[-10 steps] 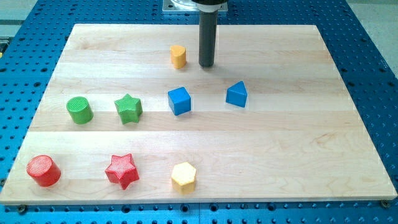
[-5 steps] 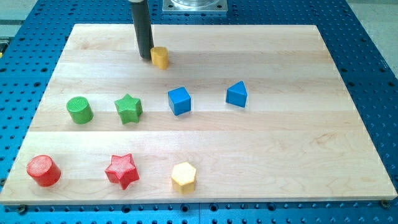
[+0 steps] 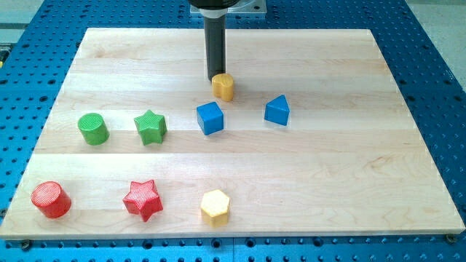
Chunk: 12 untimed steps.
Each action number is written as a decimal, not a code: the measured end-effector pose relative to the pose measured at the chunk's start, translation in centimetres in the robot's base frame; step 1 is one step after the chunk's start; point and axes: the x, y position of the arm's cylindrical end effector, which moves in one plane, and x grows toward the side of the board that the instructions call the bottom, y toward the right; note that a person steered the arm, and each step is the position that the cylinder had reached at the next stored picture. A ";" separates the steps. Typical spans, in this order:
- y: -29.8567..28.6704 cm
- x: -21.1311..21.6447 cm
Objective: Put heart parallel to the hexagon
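The yellow heart block lies on the wooden board near the view's top centre. My tip stands right behind it, touching or almost touching its upper-left side. The yellow hexagon block lies near the view's bottom edge, almost straight below the heart. The blue cube sits just below and left of the heart, between it and the hexagon.
A blue triangular block lies right of the heart. A green star and a green cylinder lie at the view's left. A red star and a red cylinder lie at the bottom left.
The heart slid left, then right and down towards the blue cube. My tip went from the heart's right to its left, and now stands above it. Other blocks did not move.
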 end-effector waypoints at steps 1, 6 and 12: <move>1.7 2.5; 7.4 5.1; 7.6 12.9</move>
